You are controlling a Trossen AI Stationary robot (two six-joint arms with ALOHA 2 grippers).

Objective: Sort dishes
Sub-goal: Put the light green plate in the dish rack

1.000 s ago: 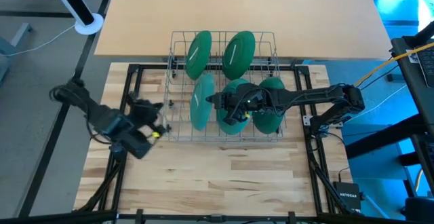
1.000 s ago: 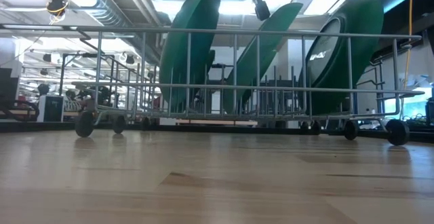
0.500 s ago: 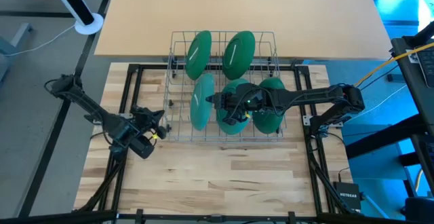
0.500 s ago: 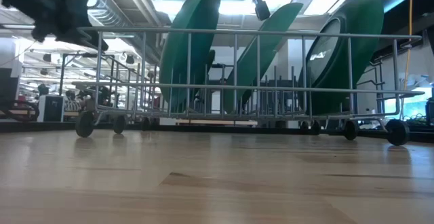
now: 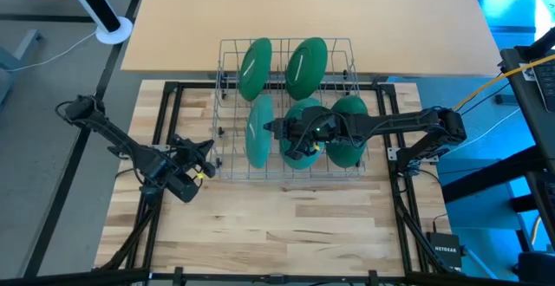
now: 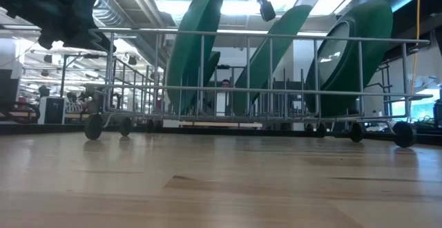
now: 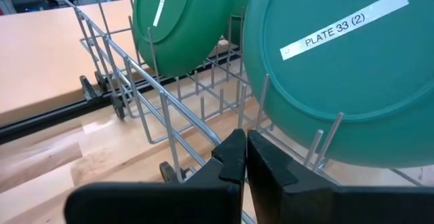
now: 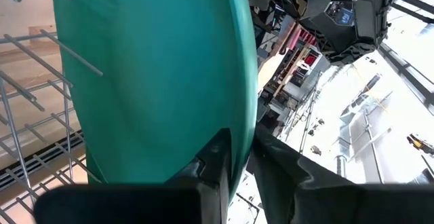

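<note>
Five round matte green plates all stand on edge in the silver wire rack (image 5: 227, 113) on the wooden bench (image 5: 277, 225): two back plates (image 5: 254, 68), three in front. Right claw (image 5: 299, 139) is over the rack, clenched on the rim of the front left teal plate (image 5: 305, 117). Left claw (image 5: 201, 152) sits clenched and empty just beside the rack's left front corner. Sorting looks nearly done; judging from this, only seating and letting go of that front left plate remains.
</note>
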